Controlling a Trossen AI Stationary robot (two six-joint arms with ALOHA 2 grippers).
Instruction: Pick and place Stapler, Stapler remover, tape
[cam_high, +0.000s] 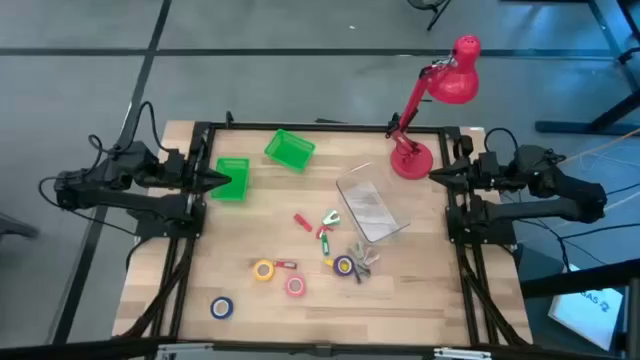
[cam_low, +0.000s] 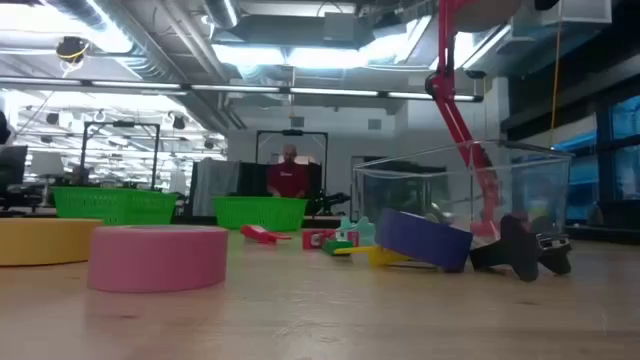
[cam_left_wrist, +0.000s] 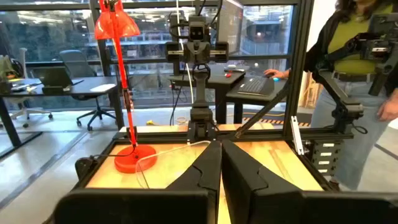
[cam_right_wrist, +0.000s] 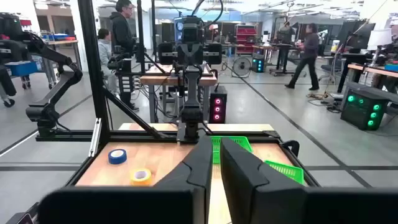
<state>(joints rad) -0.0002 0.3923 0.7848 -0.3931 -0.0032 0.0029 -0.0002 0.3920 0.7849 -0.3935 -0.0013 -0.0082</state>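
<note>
The tape rolls look light and stiff, small rings that could skate on the smooth wood if nudged, so each is best taken by pinching across the outer wall or with one finger inside the hole; this is a judgement, not something tested. They lie flat on the near half of the table (cam_high: 420, 290): a yellow tape roll (cam_high: 264, 269) and a pink tape roll (cam_high: 295, 286) close together, a blue tape roll (cam_high: 221, 307) well to their left near the front edge, and a purple-and-yellow tape roll (cam_high: 344, 265) to the right, tilted against small clutter I cannot tell apart. Two green bins (cam_high: 290, 149) sit at the far left. The left gripper (cam_high: 222, 179) is clenched and empty at the left edge; the right gripper (cam_high: 436, 174) waits by the red lamp (cam_high: 440, 100), fingers nearly together, gripping nothing
</note>
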